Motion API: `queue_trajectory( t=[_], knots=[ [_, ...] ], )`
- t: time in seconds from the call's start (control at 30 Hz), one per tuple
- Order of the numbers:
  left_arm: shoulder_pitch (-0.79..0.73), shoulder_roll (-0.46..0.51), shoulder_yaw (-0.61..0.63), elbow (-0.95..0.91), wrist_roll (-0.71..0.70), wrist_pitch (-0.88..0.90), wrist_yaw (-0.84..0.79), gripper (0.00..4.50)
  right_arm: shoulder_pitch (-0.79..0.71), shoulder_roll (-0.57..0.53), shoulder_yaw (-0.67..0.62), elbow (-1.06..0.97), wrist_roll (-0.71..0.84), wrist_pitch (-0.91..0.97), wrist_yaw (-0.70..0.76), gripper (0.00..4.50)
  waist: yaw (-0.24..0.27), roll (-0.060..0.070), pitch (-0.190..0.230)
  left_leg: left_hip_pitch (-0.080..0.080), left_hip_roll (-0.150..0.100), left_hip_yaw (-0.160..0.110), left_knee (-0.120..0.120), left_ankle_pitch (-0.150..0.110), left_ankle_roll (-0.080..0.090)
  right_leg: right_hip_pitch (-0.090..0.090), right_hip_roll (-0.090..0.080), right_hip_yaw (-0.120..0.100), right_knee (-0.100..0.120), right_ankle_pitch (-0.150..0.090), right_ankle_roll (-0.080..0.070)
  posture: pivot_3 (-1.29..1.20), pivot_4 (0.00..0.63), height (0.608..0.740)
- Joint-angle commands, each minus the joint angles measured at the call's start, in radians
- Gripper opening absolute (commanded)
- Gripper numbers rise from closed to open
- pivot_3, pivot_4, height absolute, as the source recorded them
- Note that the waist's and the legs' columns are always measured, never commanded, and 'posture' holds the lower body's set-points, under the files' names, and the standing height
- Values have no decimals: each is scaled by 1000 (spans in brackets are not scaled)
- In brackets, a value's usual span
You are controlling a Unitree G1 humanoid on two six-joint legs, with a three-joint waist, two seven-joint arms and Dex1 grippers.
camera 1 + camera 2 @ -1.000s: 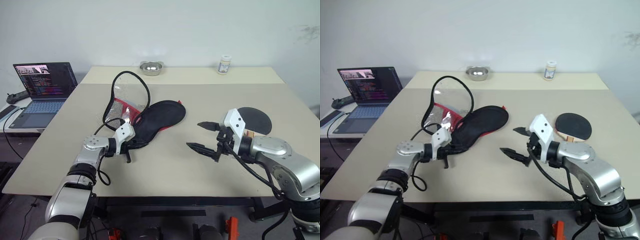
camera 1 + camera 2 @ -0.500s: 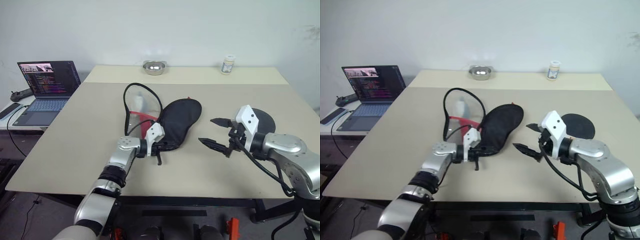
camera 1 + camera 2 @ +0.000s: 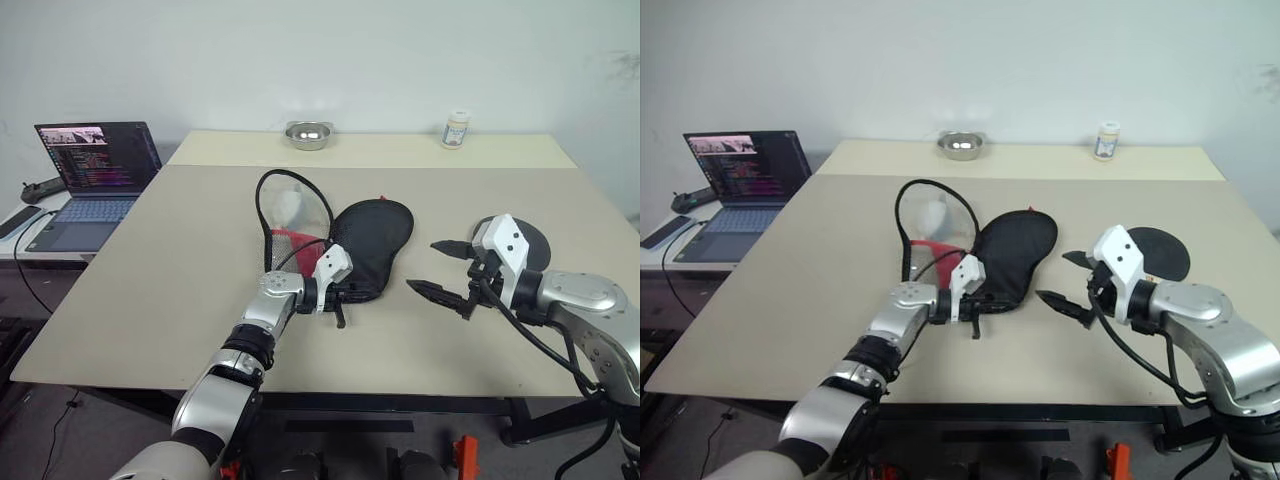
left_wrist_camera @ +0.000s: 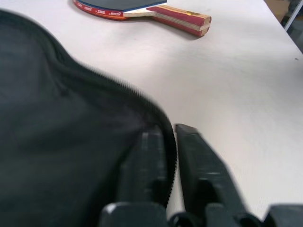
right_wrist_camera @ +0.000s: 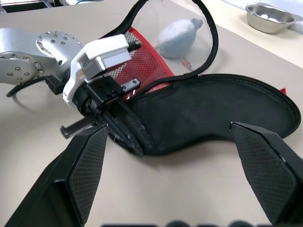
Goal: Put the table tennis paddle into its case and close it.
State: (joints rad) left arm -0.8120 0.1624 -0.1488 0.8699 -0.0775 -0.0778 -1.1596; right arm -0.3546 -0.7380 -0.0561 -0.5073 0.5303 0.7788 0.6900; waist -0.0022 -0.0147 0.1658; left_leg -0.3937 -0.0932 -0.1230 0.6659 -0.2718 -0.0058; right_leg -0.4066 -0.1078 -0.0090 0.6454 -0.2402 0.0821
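Left arm comes in from the lower left of the head view, forearm angled up and right, and its end effector sits at the near rim of the case, just below the centre of the frame. In the wrist view the two fingers stand a little apart with the zipper edge of the case running between them, so can't tell if it's really pinching it or just straddling it. Right arm enters from the lower right, elbow out, end effector spread wide and holding nothing, pointing left toward the case with bare bench between them. The case lies unzipped mid-bench, one half black, the other a hoop with red mesh. The paddle lies flat behind the right wrist, centre right, well clear of the case. There's plenty of open bench left of the case and along the front edge. A steel bowl and small bottle sit way back by the far edge, and a laptop is off to the upper left on a side table.
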Motion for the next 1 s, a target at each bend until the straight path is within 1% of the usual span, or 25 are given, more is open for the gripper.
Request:
queue_trajectory(
  t=[0.03,0.13,0.2,0.23,0.3,0.4,0.47,0.6,0.73,0.83,1.0],
  knots=[
    [-5,-2,11,-58,-21,2,-3,2109,-4,-6,-22,-34,10,-4,-3,4500,-1,0,0,0,0,0,0,0,0,0,0,0,0,0,0,0,150,740],
    [30,15,21,-137,-30,-3,10,3120,-13,-4,-22,-24,12,-4,-1,4500,-1,0,0,0,0,0,0,0,0,0,0,0,0,0,0,0,150,740],
    [70,42,29,-239,-58,38,-12,3848,-23,9,-29,-10,19,2,-12,4500,-3,0,0,0,0,0,0,0,-1,0,0,0,0,0,0,0,150,740],
    [94,62,36,-305,-78,67,-23,4131,-30,19,-32,-2,23,9,-22,4500,-4,0,0,0,0,0,0,0,-1,0,0,1,0,0,0,0,150,740],
    [140,121,50,-434,-114,131,-47,4131,-48,51,-37,21,24,28,-63,4500,-8,0,0,0,1,0,0,0,-1,-1,0,1,0,0,0,0,150,740],
    [169,199,84,-527,-136,187,-20,4131,-77,102,-33,56,11,45,-119,4500,-13,0,0,1,1,0,-1,1,-1,-1,0,1,1,0,0,0,150,740],
    [169,246,116,-547,-147,212,9,4131,-99,141,-25,86,2,55,-157,4500,-12,0,0,1,1,0,0,1,-1,0,0,1,1,0,0,0,150,740],
    [174,347,158,-584,-185,264,-22,4131,-132,209,6,156,-18,68,-206,4500,-14,0,0,1,0,0,-1,1,-1,-1,0,1,1,0,0,0,150,740],
    [151,444,195,-548,-205,284,-47,4131,-165,296,38,240,-37,144,-287,4500,-24,0,0,1,1,0,-1,1,-3,-1,0,1,1,0,0,0,150,740],
    [133,481,220,-532,-237,315,-61,4131,-172,351,72,290,-80,165,-344,4500,-24,0,0,0,0,0,-1,2,-3,-2,0,1,1,0,-1,0,150,740],
    [121,505,246,-545,-292,370,-88,4131,-170,432,106,350,-120,164,-398,4500,-26,0,0,-1,1,0,-1,2,-3,-4,0,2,1,0,-1,0,150,740]
  ],
)
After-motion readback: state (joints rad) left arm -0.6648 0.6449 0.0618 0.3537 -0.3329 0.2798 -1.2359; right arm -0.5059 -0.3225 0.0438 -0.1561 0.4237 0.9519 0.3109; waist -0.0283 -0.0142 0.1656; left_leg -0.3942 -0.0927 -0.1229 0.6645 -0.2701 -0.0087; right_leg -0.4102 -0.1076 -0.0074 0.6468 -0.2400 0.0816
